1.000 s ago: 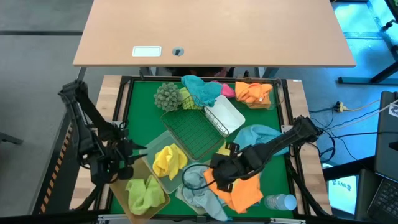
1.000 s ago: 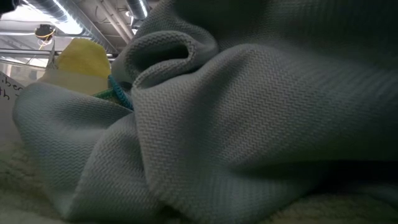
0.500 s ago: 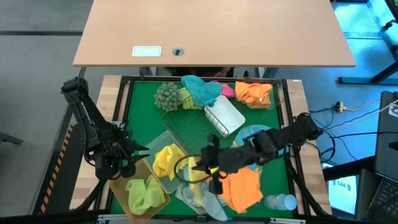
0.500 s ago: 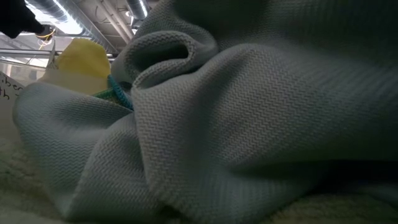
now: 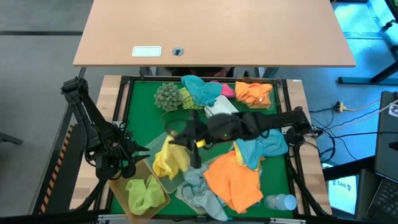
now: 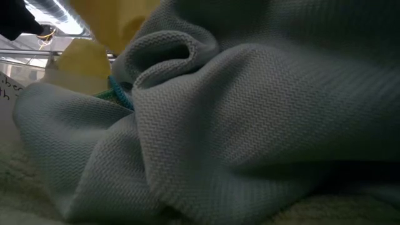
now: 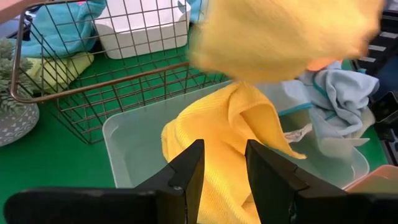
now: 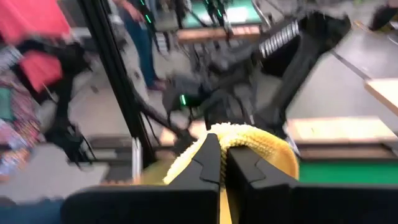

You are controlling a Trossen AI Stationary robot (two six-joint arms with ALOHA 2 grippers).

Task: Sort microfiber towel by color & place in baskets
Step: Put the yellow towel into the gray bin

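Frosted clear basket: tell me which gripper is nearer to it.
Left. The right gripper, shut on a yellow towel, hangs high above the frosted clear basket; the left gripper waits, open, just beside its edge.

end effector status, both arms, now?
Left end effector: open, empty, hovering over the frosted clear basket.
Right end effector: shut on a yellow towel, carried above the baskets.

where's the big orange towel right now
In the high view, the big orange towel lies spread on the table's near right part, between the grey-blue towel and the clear bottle.
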